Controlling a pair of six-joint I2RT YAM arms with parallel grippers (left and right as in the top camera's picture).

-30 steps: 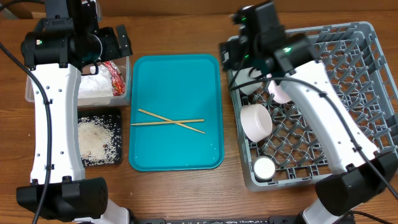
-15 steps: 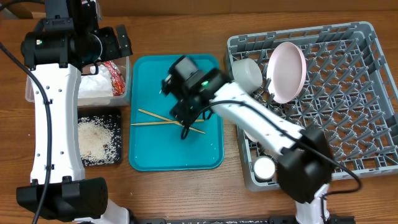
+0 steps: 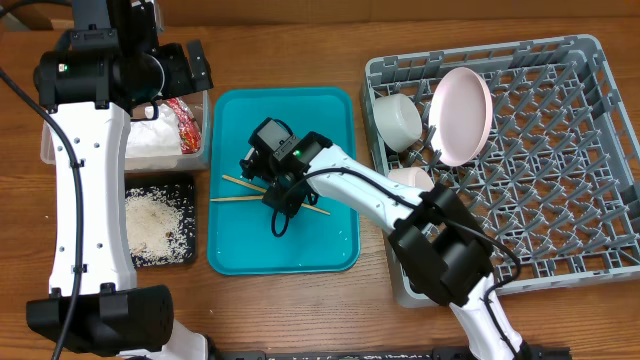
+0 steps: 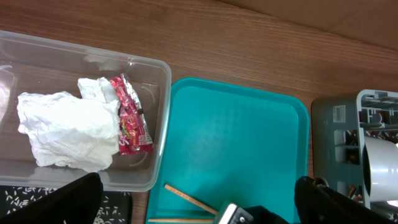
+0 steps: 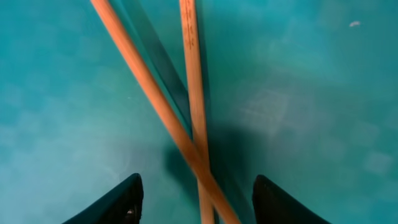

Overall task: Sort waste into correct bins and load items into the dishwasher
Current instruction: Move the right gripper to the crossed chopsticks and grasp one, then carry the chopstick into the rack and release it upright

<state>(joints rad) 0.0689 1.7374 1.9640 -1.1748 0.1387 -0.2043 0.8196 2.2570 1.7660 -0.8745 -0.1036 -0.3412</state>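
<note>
Picking up the pair of thin wooden chopsticks (image 5: 189,62) looks to be the step in hand; they lie crossed on the teal plastic serving tray (image 3: 300,130), centre-left. The right gripper (image 5: 198,199) hangs over the crossing, jaws spread. Next: lower, pinch both, carry them to the grey plastic dish rack (image 3: 560,150) at right. The left gripper (image 4: 198,186), jaws spread, hovers upper left.

The teal tray (image 3: 340,120) at the counter's middle is bare toward the far edge and along its near edge, and only the crossed chopsticks (image 3: 232,181) lie across its centre. The right gripper (image 5: 198,196) hangs low over their crossing, fingers spread to either side. The dish rack (image 3: 600,150) fills the right side. The clear tub (image 4: 93,53) and black tray (image 3: 184,190) line the left edge, partly under the left arm (image 3: 85,200).
</note>
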